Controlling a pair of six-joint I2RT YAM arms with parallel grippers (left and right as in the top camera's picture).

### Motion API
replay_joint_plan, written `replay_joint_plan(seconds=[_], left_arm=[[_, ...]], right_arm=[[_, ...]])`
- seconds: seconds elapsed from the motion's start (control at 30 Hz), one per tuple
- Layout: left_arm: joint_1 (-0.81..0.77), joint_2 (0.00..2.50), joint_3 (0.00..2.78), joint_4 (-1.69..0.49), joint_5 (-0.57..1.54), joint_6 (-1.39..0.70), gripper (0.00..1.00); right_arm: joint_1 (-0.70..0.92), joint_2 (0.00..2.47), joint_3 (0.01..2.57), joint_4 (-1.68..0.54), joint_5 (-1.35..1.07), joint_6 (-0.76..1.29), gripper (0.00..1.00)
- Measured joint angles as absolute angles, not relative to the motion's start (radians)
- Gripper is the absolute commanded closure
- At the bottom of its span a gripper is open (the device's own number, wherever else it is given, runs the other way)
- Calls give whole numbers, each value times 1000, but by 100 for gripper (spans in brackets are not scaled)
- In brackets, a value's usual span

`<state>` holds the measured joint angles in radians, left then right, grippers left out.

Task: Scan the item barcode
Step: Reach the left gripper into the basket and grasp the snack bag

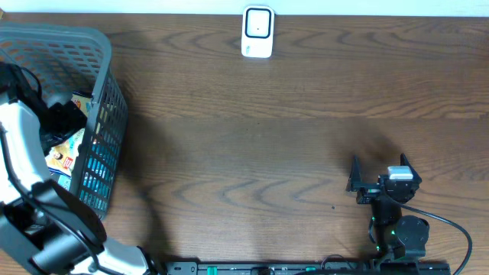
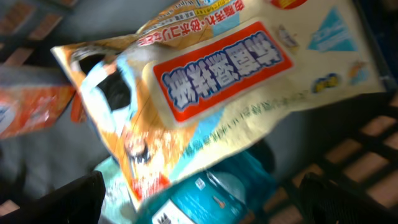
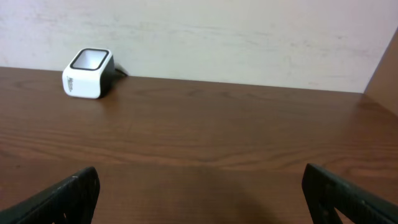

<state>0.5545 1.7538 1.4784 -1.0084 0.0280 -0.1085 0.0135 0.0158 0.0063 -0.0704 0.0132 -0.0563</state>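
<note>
One gripper, wide, inside basket.

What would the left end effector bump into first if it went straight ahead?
Probably the pack of cleaning wipes with the red-and-blue label, filling the view ahead of the open left end effector inside the basket. How near is hard to tell.
</note>
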Motion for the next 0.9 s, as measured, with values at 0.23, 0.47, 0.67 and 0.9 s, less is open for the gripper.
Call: replay_joint_plan(seconds=[0.23, 0.47, 0.67, 0.9], left_arm=[[555, 1858, 1478, -938, -11, -20, 0], [555, 1908, 1478, -856, -29, 88, 3], [554, 1985, 1487, -836, -28, 120, 65], [553, 2014, 1535, -843, -28, 131, 93]], right_arm=[[14, 16, 6, -70, 13, -56, 1], [14, 16, 6, -70, 13, -56, 1], [14, 16, 6, -70, 13, -56, 1], [14, 16, 6, -70, 13, -56, 1]])
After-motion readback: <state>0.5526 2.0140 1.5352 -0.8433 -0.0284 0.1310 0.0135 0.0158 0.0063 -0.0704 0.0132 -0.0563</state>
